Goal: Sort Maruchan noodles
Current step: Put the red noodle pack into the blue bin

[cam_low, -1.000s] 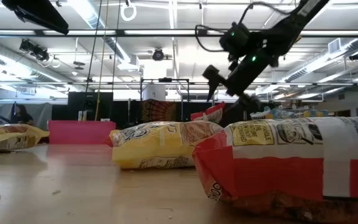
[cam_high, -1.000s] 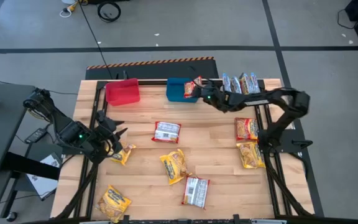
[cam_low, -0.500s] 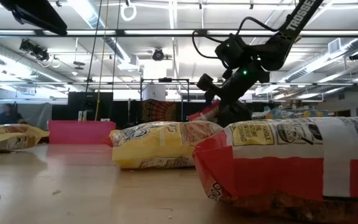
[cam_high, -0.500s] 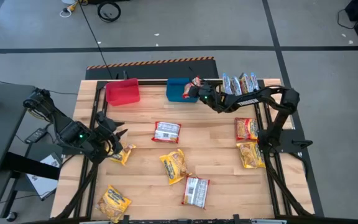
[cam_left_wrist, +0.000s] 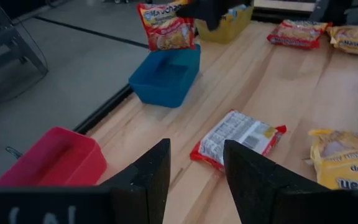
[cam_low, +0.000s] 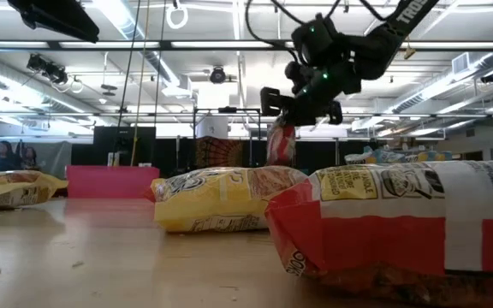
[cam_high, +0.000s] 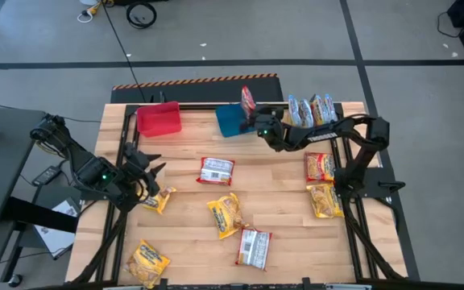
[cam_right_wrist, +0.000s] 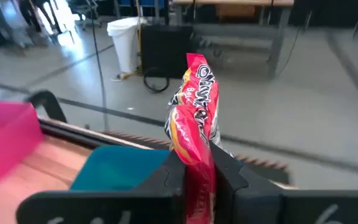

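Across the wooden tabletop (cam_high: 280,201) ramen packets (cam_high: 226,214) lie scattered. At its far edge, above the blue bin (cam_high: 230,119), the right gripper (cam_high: 254,122) has its jaws clamped on a red packet (cam_high: 248,99), lifted upright. Near the middle of the left side, the left gripper (cam_high: 153,184) hovers with jaws parted over a yellow packet (cam_high: 159,200).

"TROSSEN" partly readable on right arm (cam_low: 409,10), "Soup" on yellow packet (cam_left_wrist: 347,163)

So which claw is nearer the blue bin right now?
The right. The right claw hangs at the blue bin, clamped on a red noodle packet above its edge. The left claw sits far off, by a yellow packet near the table's left side.
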